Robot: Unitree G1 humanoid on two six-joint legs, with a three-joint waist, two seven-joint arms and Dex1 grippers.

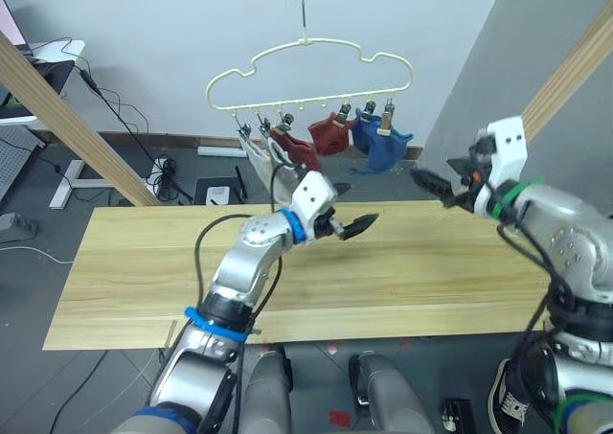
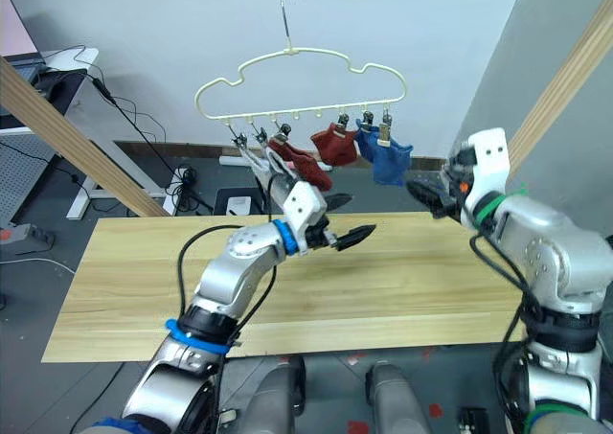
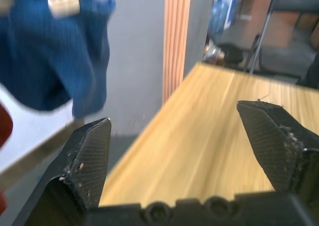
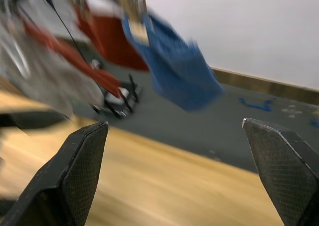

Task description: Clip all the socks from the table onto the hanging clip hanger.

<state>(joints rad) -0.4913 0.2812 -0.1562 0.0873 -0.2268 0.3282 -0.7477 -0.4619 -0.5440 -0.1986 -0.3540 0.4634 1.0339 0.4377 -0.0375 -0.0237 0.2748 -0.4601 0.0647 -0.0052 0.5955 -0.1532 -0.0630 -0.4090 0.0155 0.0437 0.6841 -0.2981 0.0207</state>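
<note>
Socks (image 1: pixel 381 139) hang on clip hanger (image 1: pixel 311 70) above wood table (image 1: pixel 421 271).

My arms are silver-grey with white wrist blocks, black cables, blue bands on the left, green on the right.

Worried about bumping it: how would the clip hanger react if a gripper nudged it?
The clip hanger hangs from one thin hook, so it would probably swing and twist easily. Its wire looks thin, likely light. The socks droop limply, so they would likely sway too.

Six socks (image 1: pixel 382 147), one clip hanger (image 1: pixel 308 68)
</note>
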